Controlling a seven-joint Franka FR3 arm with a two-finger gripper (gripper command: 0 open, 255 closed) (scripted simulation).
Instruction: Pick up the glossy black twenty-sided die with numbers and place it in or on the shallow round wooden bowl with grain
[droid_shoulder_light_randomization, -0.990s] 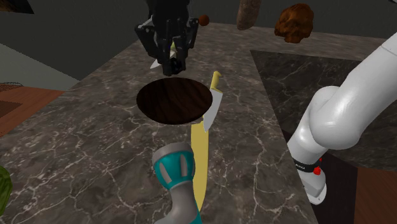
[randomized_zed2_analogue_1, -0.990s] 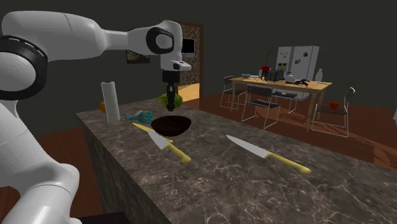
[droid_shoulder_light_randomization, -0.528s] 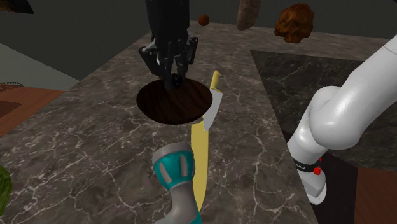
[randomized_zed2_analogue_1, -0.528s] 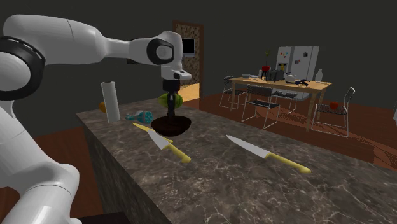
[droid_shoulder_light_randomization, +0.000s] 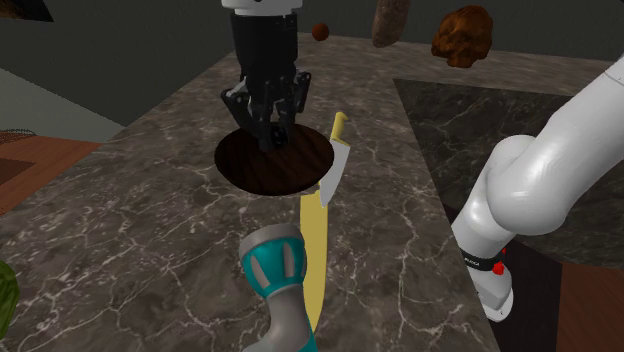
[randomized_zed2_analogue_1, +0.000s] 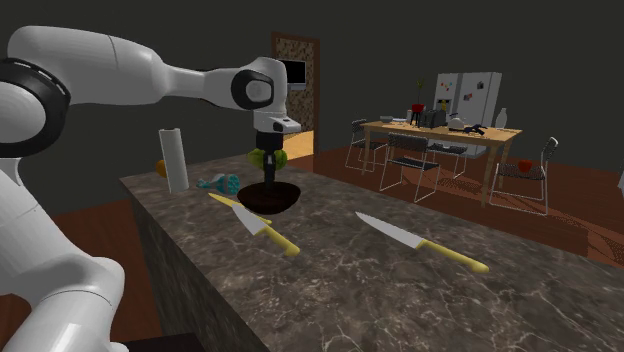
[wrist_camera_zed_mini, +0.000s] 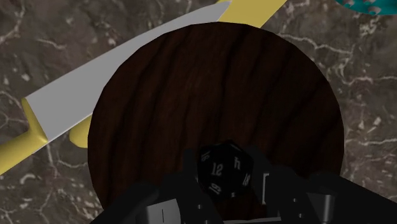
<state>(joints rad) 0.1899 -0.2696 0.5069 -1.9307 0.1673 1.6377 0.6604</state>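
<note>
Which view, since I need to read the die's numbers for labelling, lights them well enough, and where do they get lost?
Wrist view: the die shows white numerals that stand out against the dark bowl, a 12 readable. Shoulder view: black gripper and die merge over the dim bowl. Second exterior view: dim overall, no numerals readable.

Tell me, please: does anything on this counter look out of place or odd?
The yellow-handled knife lies tight against the wooden bowl, its grey blade partly hidden by the rim. Otherwise nothing stands out; the pincer holds the black die over the bowl.
</note>
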